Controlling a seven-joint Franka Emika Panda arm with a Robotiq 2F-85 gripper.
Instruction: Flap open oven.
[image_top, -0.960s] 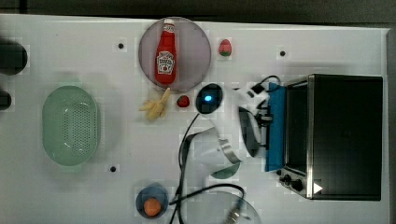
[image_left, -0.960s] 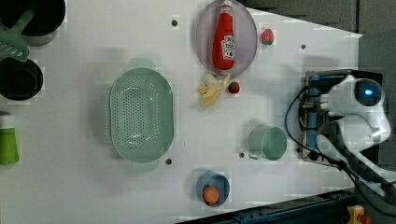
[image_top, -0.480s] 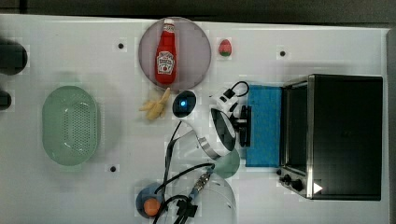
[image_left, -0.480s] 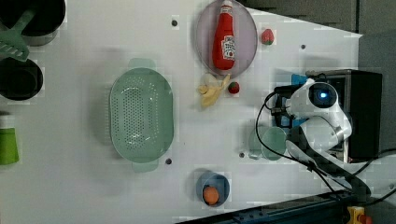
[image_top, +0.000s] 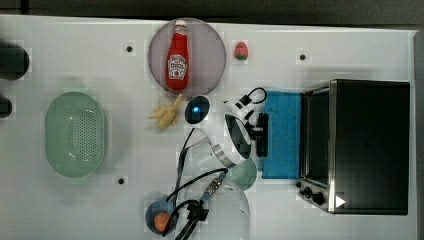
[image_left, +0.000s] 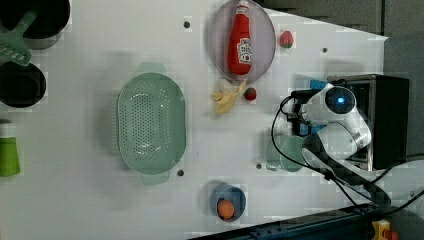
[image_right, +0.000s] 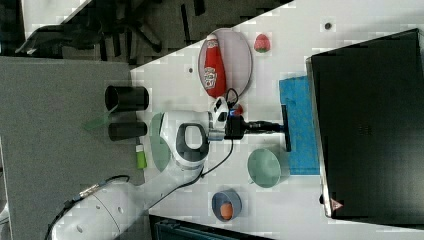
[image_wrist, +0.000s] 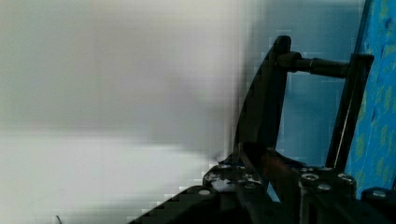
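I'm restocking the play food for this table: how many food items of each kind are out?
Ketchup bottle: 1
Strawberry: 1
Banana: 1
Small red fruit: 1
Orange ball in the blue bowl: 1
Total: 5

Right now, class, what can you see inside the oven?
The oven has its blue door flapped down flat; behind the frame only a dark cavity shows. Anything deeper inside is covered by the black top.

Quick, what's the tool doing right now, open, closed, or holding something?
Tool: closed on the dark bar handle of the oven door, which lies flapped down, blue face up.
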